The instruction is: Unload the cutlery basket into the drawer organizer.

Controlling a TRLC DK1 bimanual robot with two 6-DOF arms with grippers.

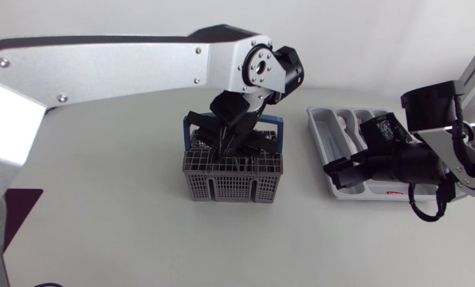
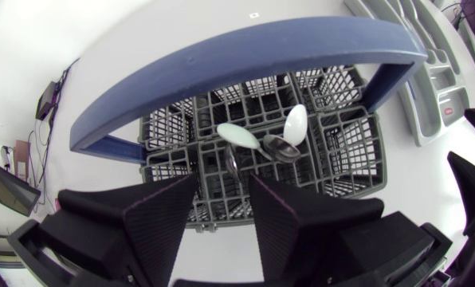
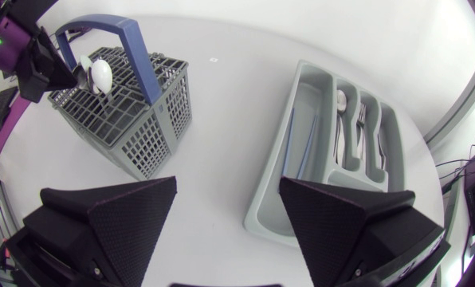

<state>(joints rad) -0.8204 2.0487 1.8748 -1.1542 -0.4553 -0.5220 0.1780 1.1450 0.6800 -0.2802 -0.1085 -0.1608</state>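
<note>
The desk [image 1: 126, 231] carries everything. Our left arm [image 1: 126, 68] crosses it and ends right above the cutlery basket [image 1: 232, 179]. Our right arm [image 1: 461, 159] is well off to the basket's right.

The basket stands upright, and its blue handle [image 2: 245, 52] arches over the top. The drawer organizer [image 1: 321, 131] lies to the right of the basket, apart from it, with a strip of desk between them. Some cutlery [image 3: 353, 127] already lies in its compartments.

The left gripper [image 2: 221, 199] hangs just over the basket's top on one side of the handle. Its fingers stand apart and hold nothing. The right gripper [image 3: 228, 187] is also spread and empty. It hovers over the organizer's near end, so the left arm is far nearer to the basket.

Four spoons remain in the basket's middle compartments, just ahead of and below the left gripper. Two have pale bowls [image 2: 237, 134] [image 2: 296, 123] and two are metal [image 2: 277, 147]. They stand bowl-up, with their long axis running roughly up out of the basket, leaning and crossing near the bowls.

We judge that the next grasp needs a short drop toward those bowls. The lift must stay on the gripper's side of the handle arch, which bounds the room beyond the spoons.
</note>
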